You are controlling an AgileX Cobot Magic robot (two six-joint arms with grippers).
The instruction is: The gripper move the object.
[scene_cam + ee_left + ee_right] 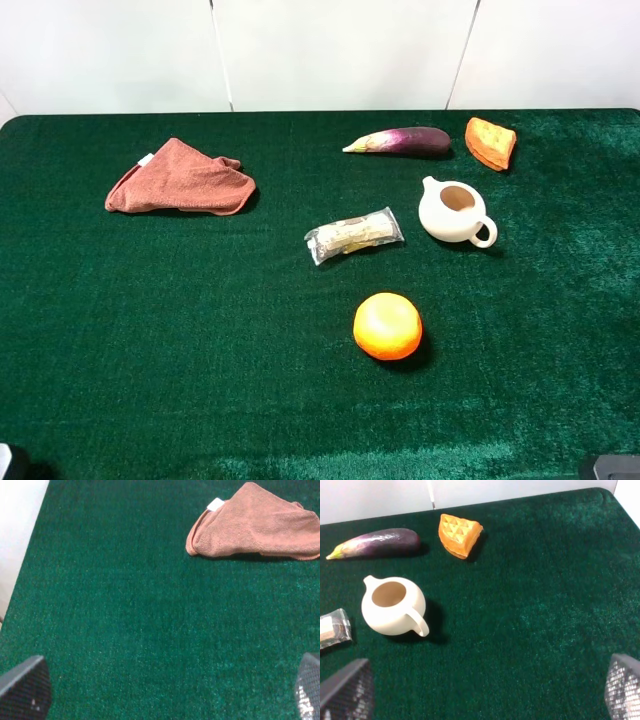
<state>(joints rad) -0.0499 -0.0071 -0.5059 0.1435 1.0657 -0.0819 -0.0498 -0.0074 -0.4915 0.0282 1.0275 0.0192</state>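
Standing upright on the green table (120, 350), the pitcher (455, 211) is sitting right of centre, with the eggplant (400, 141) and waffle slice (490, 142) behind it, the wrapped snack (353, 236) just beside its left, and the orange (387, 325) nearer the front. Its loop handle is pointing toward the right arm's side, likely favouring a reach from there. The right gripper (485, 690) is hovering above bare cloth, near the pitcher but not touching, fingers (347, 690) spread wide apart and holding nothing. The left gripper (165, 690) is likewise spread and empty, near the towel (255, 522), well apart from the pitcher.
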